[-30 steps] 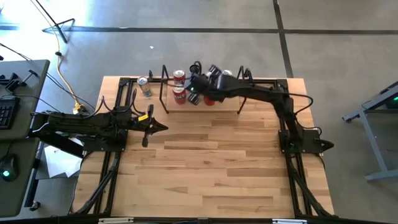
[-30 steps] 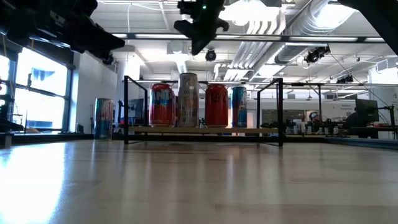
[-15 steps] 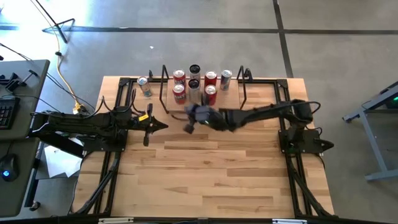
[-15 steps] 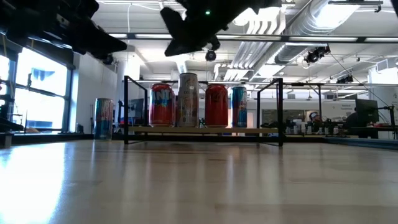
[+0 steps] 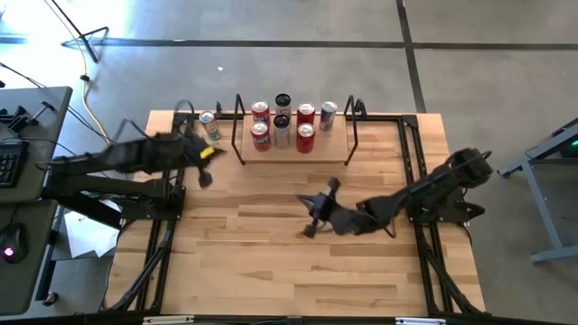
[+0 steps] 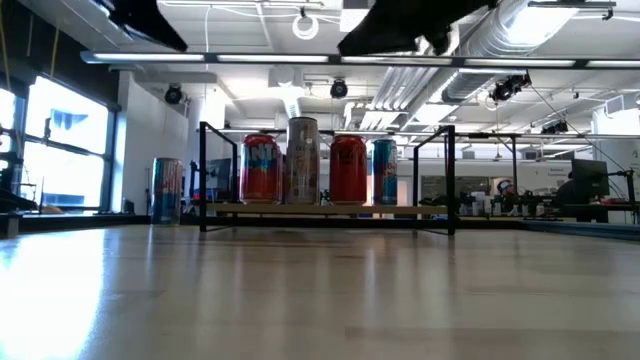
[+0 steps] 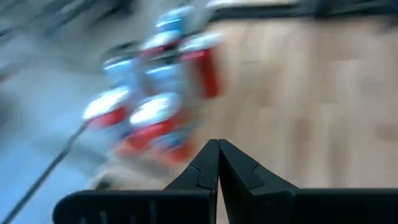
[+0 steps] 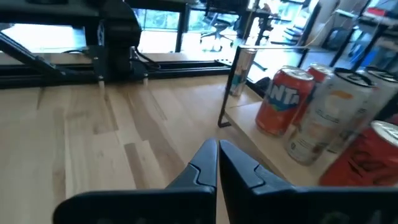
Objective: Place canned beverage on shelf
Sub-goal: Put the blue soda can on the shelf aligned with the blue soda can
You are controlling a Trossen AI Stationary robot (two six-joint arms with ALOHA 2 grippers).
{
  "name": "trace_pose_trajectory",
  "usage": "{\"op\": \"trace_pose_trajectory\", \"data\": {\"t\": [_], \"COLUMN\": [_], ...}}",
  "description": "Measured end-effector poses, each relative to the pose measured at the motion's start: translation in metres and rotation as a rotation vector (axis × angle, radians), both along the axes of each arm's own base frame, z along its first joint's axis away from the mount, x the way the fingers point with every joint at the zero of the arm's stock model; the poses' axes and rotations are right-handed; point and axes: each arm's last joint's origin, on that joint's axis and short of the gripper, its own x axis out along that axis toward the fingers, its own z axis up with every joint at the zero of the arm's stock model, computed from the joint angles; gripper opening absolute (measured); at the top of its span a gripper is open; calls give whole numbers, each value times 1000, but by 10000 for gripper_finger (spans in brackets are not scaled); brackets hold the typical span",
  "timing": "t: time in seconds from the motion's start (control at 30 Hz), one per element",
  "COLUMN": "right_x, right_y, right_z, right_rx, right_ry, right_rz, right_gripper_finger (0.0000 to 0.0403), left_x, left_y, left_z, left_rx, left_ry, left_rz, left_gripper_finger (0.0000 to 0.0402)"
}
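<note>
The shelf stands at the table's far edge, a light board with a black wire frame at each end. Several cans stand upright on it, red, orange and silver. One more silver can stands on the table just left of the shelf. My right gripper hovers shut over the table's middle, pointing toward the shelf's left end. My left gripper is shut and raised near the lone can, blurred by motion. Neither holds anything.
Black rails run along the table's left and right sides. A wide stretch of bare wood lies between the arms and the near edge. A desk with a keyboard and mouse stands off the table's left.
My right gripper has drawn back from above the shelf's cans toward the table's middle and near edge, sinking as it went; the cans stay upright on the shelf. My left gripper has risen, tipped its fingers downward and swung toward the far left corner.
</note>
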Motion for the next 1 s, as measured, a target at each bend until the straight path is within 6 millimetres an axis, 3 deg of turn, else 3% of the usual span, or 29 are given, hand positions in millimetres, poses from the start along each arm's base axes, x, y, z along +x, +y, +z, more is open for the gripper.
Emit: {"op": "trace_pose_trajectory", "data": {"t": [0.13,0.23,0.37,0.53,0.77,1.0], "right_x": [-13,-18,-22,-26,-27,-29], "right_y": [20,31,39,46,49,48], "right_z": [-2,-4,-4,-4,-5,-8], "right_rx": [-39,-47,-49,-42,-47,-47], "right_ry": [-14,-19,-25,-30,-22,2], "right_rz": [-29,-27,-19,-3,7,1], "right_gripper_finger": [0,0,0,0,0,0], "left_x": [-2,7,26,43,40,28], "left_y": [15,29,61,114,180,212], "left_z": [37,61,70,52,12,-6], "left_rx": [1,-32,-120,-286,-432,-535], "left_ry": [163,242,412,621,777,765], "left_rz": [274,328,352,447,589,673], "left_gripper_finger": [0,0,0,0,5,71]}}
